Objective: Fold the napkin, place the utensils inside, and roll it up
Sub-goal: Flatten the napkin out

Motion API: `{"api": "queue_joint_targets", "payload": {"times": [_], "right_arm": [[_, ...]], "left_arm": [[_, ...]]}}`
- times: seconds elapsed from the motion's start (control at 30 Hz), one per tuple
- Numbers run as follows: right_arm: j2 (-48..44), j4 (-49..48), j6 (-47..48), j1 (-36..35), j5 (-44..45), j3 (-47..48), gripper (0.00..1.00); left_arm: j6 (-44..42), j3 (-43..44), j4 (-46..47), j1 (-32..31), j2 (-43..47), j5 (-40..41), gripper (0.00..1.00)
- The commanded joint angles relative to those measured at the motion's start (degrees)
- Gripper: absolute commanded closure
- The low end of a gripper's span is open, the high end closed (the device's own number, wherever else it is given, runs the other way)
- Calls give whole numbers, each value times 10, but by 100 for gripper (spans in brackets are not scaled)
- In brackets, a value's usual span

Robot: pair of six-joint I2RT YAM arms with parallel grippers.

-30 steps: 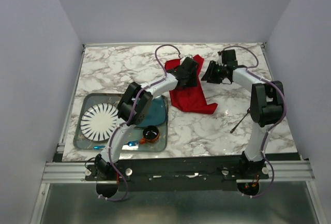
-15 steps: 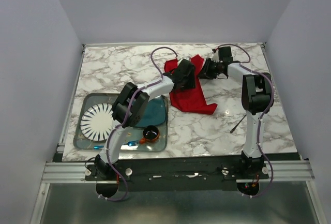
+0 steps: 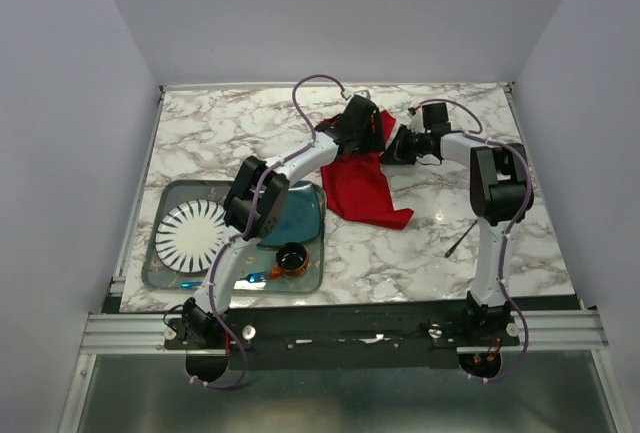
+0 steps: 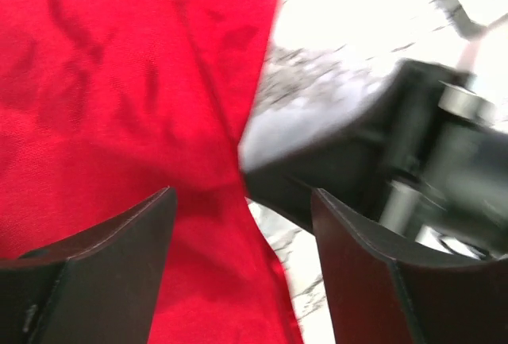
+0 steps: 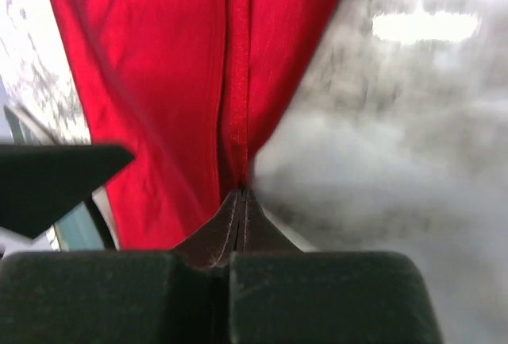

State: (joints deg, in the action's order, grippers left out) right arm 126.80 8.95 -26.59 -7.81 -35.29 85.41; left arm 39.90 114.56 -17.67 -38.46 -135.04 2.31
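In the overhead view, the napkin [image 3: 368, 185] lay toward the far middle of the marble table [image 3: 220, 133]. It was rumpled and uneven, not squared into any clean fold. The fork [image 3: 461, 238] lay by itself well apart to the right, near the right arm's upright link. The work looked to be at its first stage, with the folding unfinished and the placing and rolling not begun.

The left arm reached diagonally out past the tray [image 3: 165, 193], with the left gripper [image 3: 362, 125] over the cloth's far end. The right arm was bent back at the elbow, which brought the right gripper [image 3: 392, 148] to the cloth's right edge, just beside the left one.

In the left wrist view, the two dark fingers [image 4: 87, 264] stood wide apart with nothing between them. Red cloth lay below them, and the other arm's black gripper was close ahead.

In the right wrist view, the jaws were pinched tight on a hemmed edge of the napkin. The cloth fanned away from their tips over the blurred marble.
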Motion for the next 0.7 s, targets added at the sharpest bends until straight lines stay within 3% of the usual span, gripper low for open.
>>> {"api": "queue_joint_targets", "payload": {"times": [0.0, 0.13, 0.33, 0.63, 0.67], "right_arm": [[-83, -37, -20, -2, -24, -65, 99], [-124, -40, -24, -1, -22, -100, 99], [-164, -53, -35, 0, -8, -136, 99], [-150, -41, -18, 6, 28, -129, 99], [-128, -29, 1, 6, 35, -116, 93]], "left_arm": [[-19, -27, -12, 4, 11, -11, 28], [-28, -89, 29, 3, 73, -21, 30], [-19, -123, 41, 3, 76, -62, 30], [-23, -128, 46, 3, 82, -66, 29], [-25, -145, 53, 3, 90, -63, 29]]}}
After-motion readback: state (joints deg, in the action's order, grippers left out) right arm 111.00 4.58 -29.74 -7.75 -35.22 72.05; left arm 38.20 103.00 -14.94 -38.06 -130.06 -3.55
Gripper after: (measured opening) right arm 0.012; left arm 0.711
